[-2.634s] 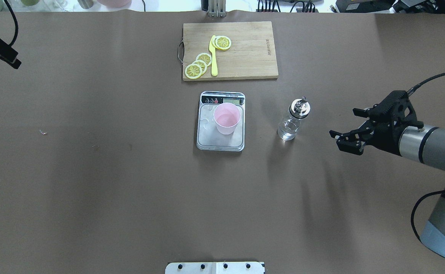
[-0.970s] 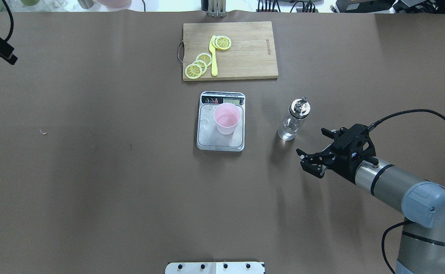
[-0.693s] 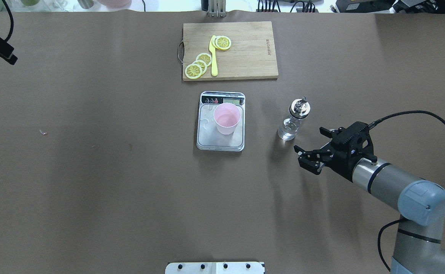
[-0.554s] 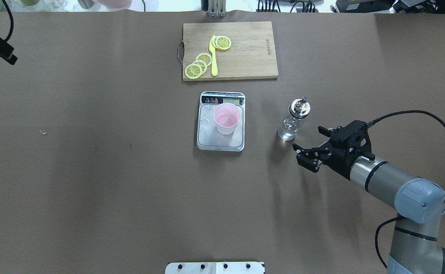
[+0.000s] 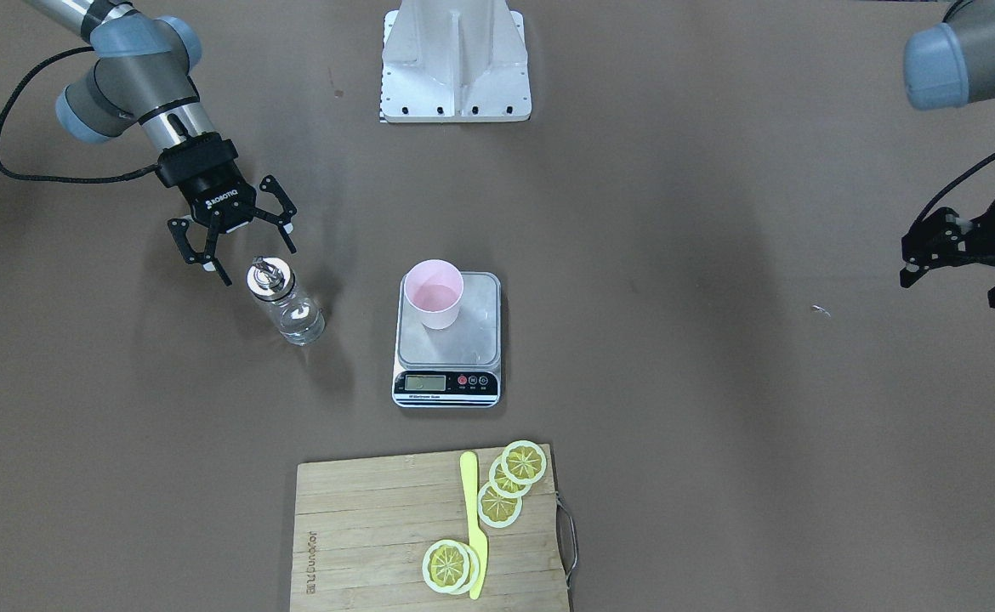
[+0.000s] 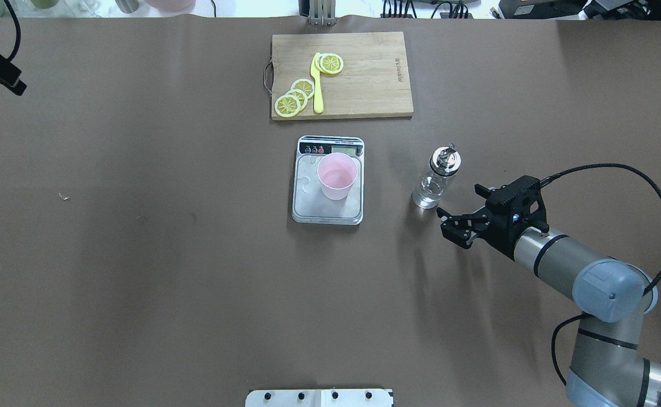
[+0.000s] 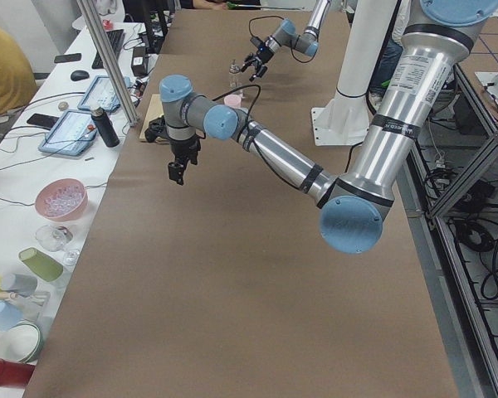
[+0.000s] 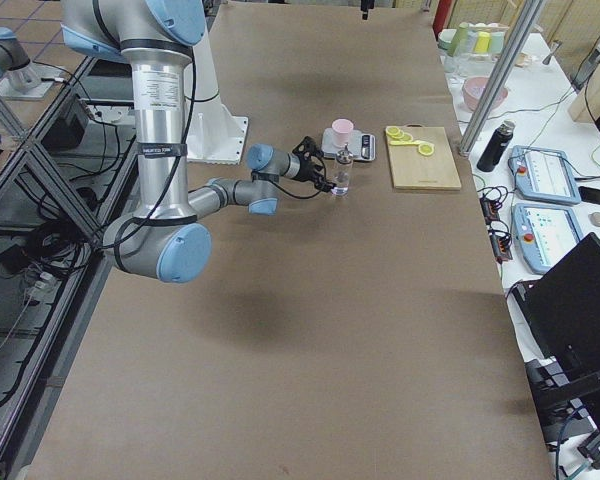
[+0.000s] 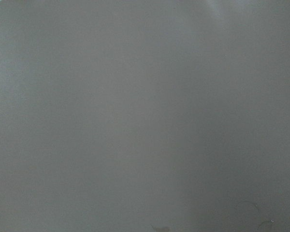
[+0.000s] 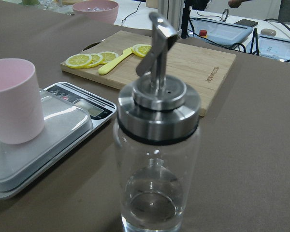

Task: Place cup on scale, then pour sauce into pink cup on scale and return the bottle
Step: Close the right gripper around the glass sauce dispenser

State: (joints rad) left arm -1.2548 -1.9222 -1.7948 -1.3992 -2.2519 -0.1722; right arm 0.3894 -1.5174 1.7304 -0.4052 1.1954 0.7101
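Bottle (image 6: 436,180) upright just ahead of the right gripper (image 6: 458,200), arm low and tilted downward, jaws wide apart, empty.

I saw a brown table (image 6: 138,254), scale (image 6: 313,210) at its middle, bottle (image 6: 435,183) to its right, cutting board (image 6: 364,85) on the far side.

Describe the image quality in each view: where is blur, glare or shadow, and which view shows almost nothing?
Right wrist view: the bottle stands very near and looks slightly soft at its spout, and glare streaks the scale. Left wrist view: only plain brown table, with no detail. Overhead view: even light, with soft shadows on the table beside the bottle.
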